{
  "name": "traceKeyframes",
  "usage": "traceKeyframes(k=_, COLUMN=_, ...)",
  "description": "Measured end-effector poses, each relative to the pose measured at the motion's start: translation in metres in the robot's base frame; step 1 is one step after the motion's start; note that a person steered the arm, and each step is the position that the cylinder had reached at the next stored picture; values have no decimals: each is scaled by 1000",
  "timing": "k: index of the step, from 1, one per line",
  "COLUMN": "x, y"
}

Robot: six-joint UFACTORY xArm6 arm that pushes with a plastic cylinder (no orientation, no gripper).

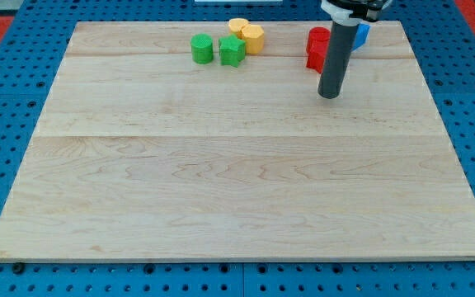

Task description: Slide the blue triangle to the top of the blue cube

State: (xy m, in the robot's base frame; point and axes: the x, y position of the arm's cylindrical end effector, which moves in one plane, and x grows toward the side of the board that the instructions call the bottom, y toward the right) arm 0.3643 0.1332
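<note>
While my tip (329,95) is resting on the wooden board (237,190) near the view's top right, it is standing just below and slightly right of the red blocks (317,47), close to them, though whether it is touching them I cannot tell. Being a plain rod, it has no jaws to part or close, and it is clamping nothing.

One blue block (362,33) is showing at the view's top right, peeking out from behind the rod's upper part; most of it is being hidden, so I cannot tell whether it is the triangle or the cube, and I cannot make out a second blue block. The blue piece is sitting just right of the red blocks, above and right of my tip.

Two red blocks appear to be sitting one behind the other, their shapes hard to tell. Farther toward the view's left, along the top edge, a green cylinder (201,48) is standing beside a green star-like block (232,51), and two yellow blocks (247,35) are sitting close together just above and right of the green ones.
</note>
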Motion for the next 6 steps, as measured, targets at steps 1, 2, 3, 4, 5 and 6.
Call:
traceKeyframes(k=1, x=0, y=-2)
traceKeyframes(k=2, x=0, y=-4)
traceKeyframes(k=3, x=0, y=-3)
traceKeyframes(k=4, x=-1, y=30)
traceKeyframes(k=5, x=-26, y=63)
traceKeyframes(k=6, x=-56, y=78)
